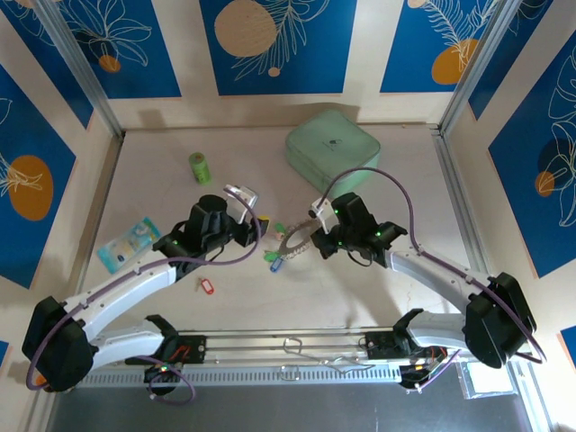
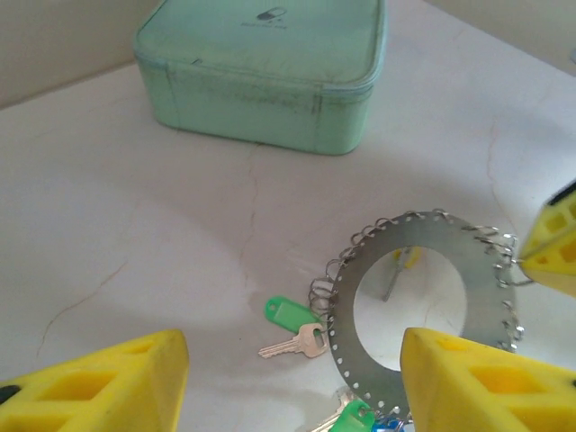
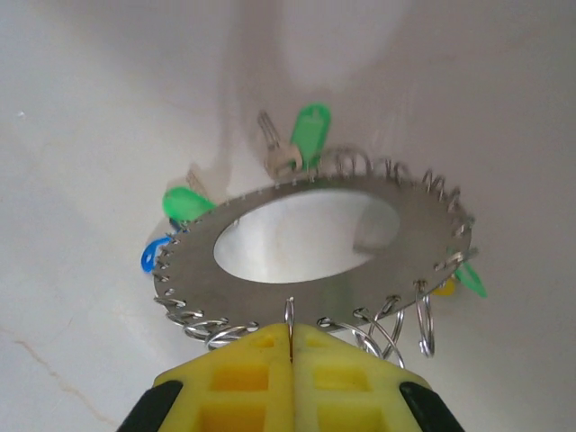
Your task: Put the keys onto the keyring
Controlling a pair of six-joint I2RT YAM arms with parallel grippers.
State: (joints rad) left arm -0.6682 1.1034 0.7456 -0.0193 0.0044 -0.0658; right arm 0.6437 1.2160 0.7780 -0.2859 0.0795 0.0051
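Right gripper (image 3: 290, 340) clamped shut on keyring (image 3: 409, 229) rim. Left gripper (image 2: 292, 373) wide open, empty, beside keyring. Green-tagged key (image 2: 292, 317) just beside keyring; red-tagged key (image 1: 207, 286) well apart.

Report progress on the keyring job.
Still under way: several keys hang at the rim of the keyring. In hand: right pincer pinches the keyring, left pincer open beside it. Left: the red key lies loose, apart from it.

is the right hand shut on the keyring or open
Shut. The right hand has its yellow fingers closed on a wire loop of the keyring.
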